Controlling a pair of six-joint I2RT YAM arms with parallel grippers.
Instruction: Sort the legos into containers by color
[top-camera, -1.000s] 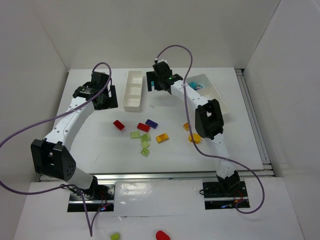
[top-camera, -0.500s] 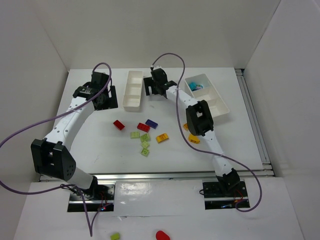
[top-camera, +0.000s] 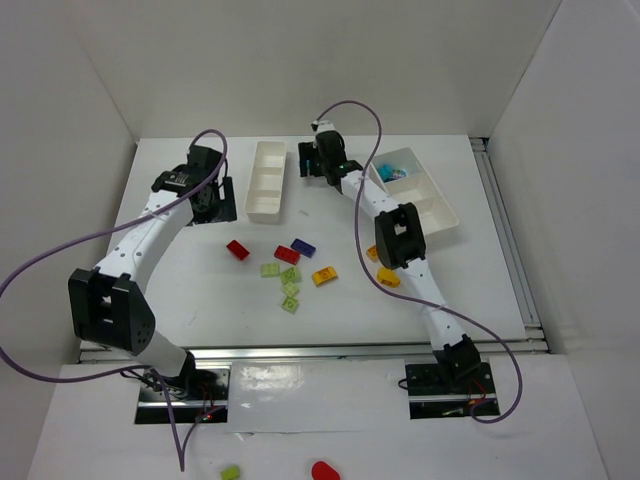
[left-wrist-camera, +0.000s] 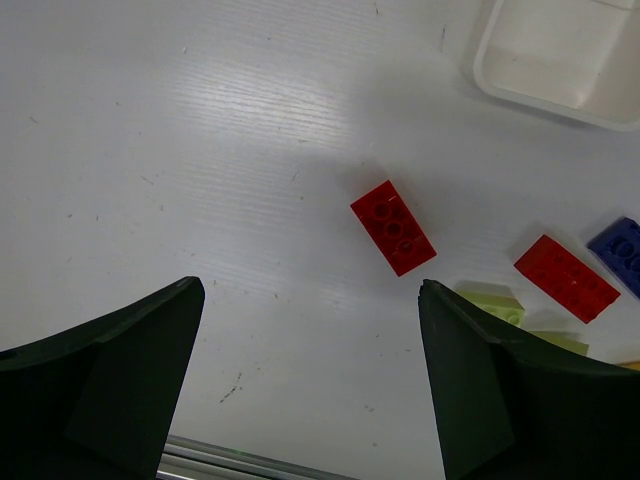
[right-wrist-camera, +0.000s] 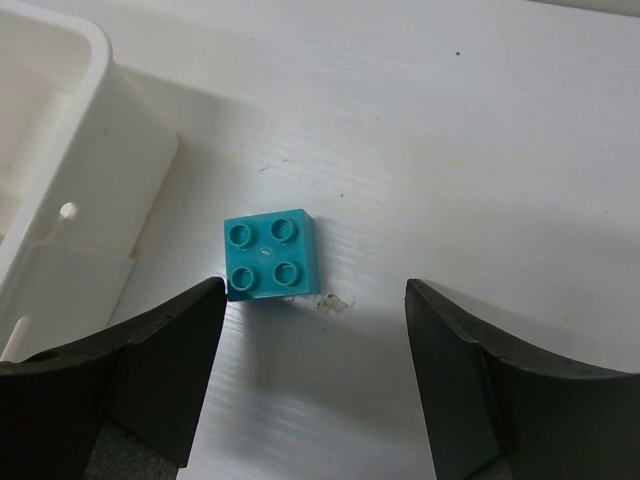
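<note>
White table (top-camera: 220, 300) carries most legos (top-camera: 289, 275) unsorted; only the right tray (top-camera: 452, 222) holds cyan pieces (top-camera: 393, 173); left gripper (left-wrist-camera: 310, 287) and right gripper (right-wrist-camera: 315, 285) stand spread, empty.

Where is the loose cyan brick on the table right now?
In the right wrist view, the cyan brick lies flat on the table beside a white tray, between the right gripper's open fingers, nearer the tray-side one.

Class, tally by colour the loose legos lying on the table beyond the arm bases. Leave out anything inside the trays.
Red legos: 2
Dark blue legos: 1
Light green legos: 4
Yellow-orange legos: 3
Cyan legos: 1
Total: 11
</note>
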